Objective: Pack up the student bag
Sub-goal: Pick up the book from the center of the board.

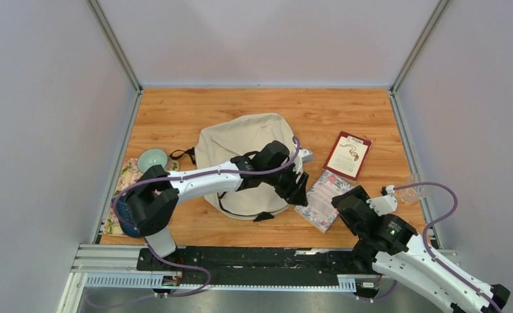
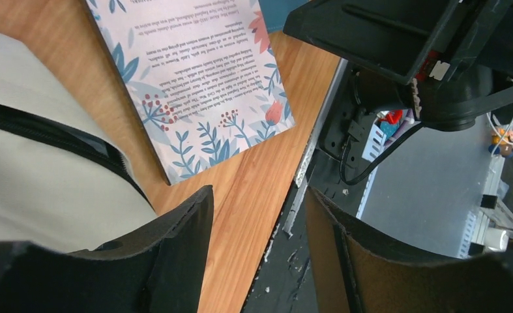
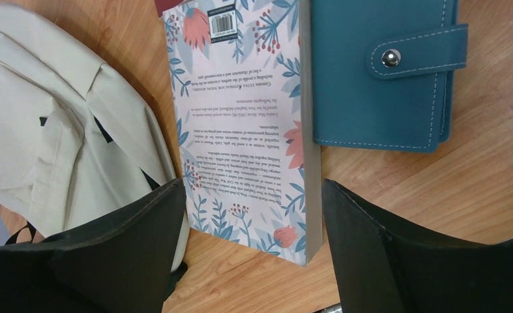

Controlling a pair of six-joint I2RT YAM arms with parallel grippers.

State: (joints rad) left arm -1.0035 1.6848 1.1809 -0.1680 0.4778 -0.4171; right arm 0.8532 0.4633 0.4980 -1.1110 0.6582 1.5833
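The student bag point(image 1: 240, 147) is a cream fabric backpack with black straps, lying flat mid-table. My left arm reaches across it. The left gripper point(image 1: 299, 188) is open and empty at the bag's right edge, above bare wood; the bag's zipper edge shows in the left wrist view point(image 2: 38, 182). A floral-covered book point(image 1: 322, 197) lies flat just right of the bag. My right gripper point(image 1: 346, 203) is open and empty at the book's near end. In the right wrist view its fingers point(image 3: 130, 254) stand either side of the book's point(image 3: 240, 124) near end, beside the bag point(image 3: 58, 130).
A teal snap-closure wallet point(image 3: 377, 72) lies right of the floral book. A dark red book point(image 1: 348, 155) lies further back. A clear cup point(image 1: 413, 190) stands at the right edge. A green bowl point(image 1: 152, 160) and patterned cloth point(image 1: 124, 175) sit left. The table's front rail point(image 2: 306, 163) is close.
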